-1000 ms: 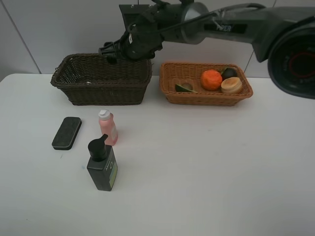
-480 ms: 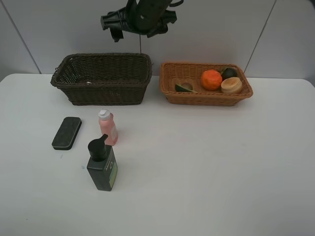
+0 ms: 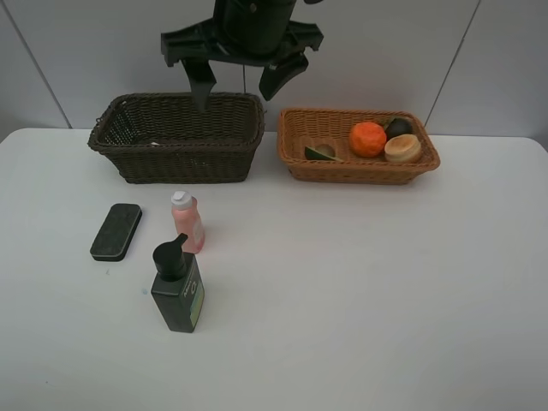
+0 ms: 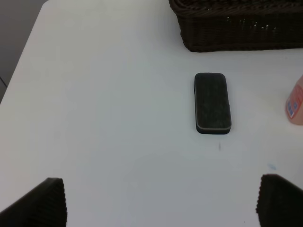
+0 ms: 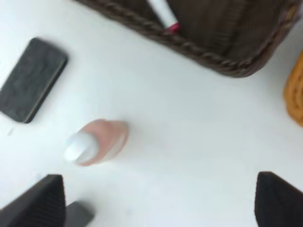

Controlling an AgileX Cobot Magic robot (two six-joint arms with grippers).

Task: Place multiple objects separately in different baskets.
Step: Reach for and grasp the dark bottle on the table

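Pink bottle [image 3: 187,223] stands upright nearside of the dark basket [image 3: 175,158]; right gripper [image 3: 237,96] hangs over the table in front of that basket, wide open, empty.

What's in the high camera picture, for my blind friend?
The open right end effector hangs in front of a dark brown basket on a white table. The tan basket beside it holds an orange, peach, mangosteen and avocado half. In front are a black eraser, pink bottle and dark-green pump bottle.

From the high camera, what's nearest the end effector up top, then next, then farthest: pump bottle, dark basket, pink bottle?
1. Dark basket, at the back, just beyond the right end effector.
2. Pink bottle, in front of that basket.
3. Pump bottle, farthest forward.
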